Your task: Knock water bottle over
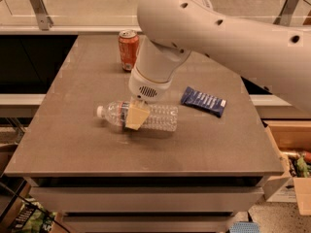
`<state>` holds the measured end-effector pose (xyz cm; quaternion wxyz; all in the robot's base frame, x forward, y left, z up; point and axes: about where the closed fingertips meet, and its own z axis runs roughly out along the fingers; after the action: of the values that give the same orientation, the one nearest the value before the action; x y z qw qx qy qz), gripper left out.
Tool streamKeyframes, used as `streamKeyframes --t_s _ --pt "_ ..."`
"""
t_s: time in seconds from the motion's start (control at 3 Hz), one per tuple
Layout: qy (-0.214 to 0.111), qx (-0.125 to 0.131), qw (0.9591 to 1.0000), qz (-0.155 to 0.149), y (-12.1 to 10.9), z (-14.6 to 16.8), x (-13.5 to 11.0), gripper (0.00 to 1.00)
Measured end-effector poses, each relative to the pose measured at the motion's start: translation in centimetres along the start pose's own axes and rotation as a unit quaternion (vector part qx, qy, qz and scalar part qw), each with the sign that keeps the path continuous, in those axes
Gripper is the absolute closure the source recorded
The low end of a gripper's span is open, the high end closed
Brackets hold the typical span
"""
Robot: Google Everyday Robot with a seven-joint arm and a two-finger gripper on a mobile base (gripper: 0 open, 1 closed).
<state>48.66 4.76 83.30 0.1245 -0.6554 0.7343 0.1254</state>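
Note:
The water bottle [158, 117] lies on its side in the middle of the brown table [73, 140], white cap pointing left. It is clear ribbed plastic. My gripper [136, 116] hangs from the big white arm straight over the bottle's label area, with one tan finger [137, 116] showing in front of the bottle. The label band is mostly hidden behind that finger.
An orange soda can [128, 49] stands upright at the back of the table, behind the gripper. A blue snack packet [203, 101] lies to the right of the bottle. A cardboard box [291, 164] sits on the floor at the right.

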Motion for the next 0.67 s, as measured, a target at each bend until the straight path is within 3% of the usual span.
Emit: streamKeyframes --t_s 0.67 --pt "0.001 -0.001 1.0000 -0.001 0.08 -0.01 -0.09 0.59"
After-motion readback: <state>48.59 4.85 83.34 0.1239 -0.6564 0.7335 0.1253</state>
